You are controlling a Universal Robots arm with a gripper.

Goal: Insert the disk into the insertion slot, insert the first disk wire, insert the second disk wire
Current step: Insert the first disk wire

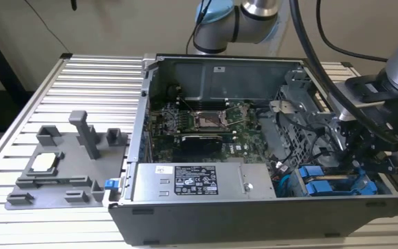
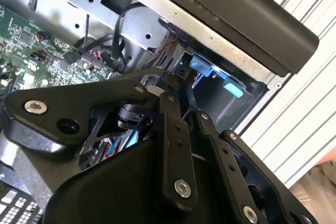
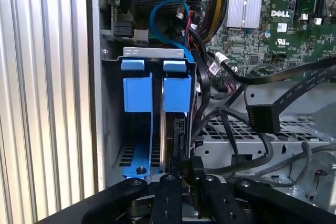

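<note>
- In the first wrist view the disk (image 3: 176, 94) stands on edge inside the insertion slot (image 3: 152, 52). Its blue frame and tab face the camera, and its thin metal edge runs straight back toward the claw (image 3: 189, 179).
- The claw sits right at the near end of the disk, lined up with that edge. Honestly can't tell whether it's clamped on it or just resting there, since the contact spot is hidden behind the claw's own black body.
- Just beside the disk in the same bay there's a second blue frame (image 3: 137, 94). That one is on the side closer to the case's outer wall (image 3: 94, 103), with the ribbed counter (image 3: 42, 98) beyond the wall.
- The other side is tight. A bunch of black cables (image 3: 202, 93) hugs the bay wall, and a loose black connector (image 3: 261, 118) hangs over a perforated metal plate (image 3: 247, 135) close to the claw.
- A blue cable (image 3: 157, 17) loops past the far end of the slot, with the motherboard (image 3: 273, 30) off behind it.
- In the exterior view the claw is down in the case's corner on the exterior view's right, near the front wall (image 1: 254, 218). The silver power-supply box (image 1: 199, 181) is a little to the left of the bay.
- A grey fixture tray (image 1: 54, 171) sits on the counter well apart, on the exterior view's left.
</note>
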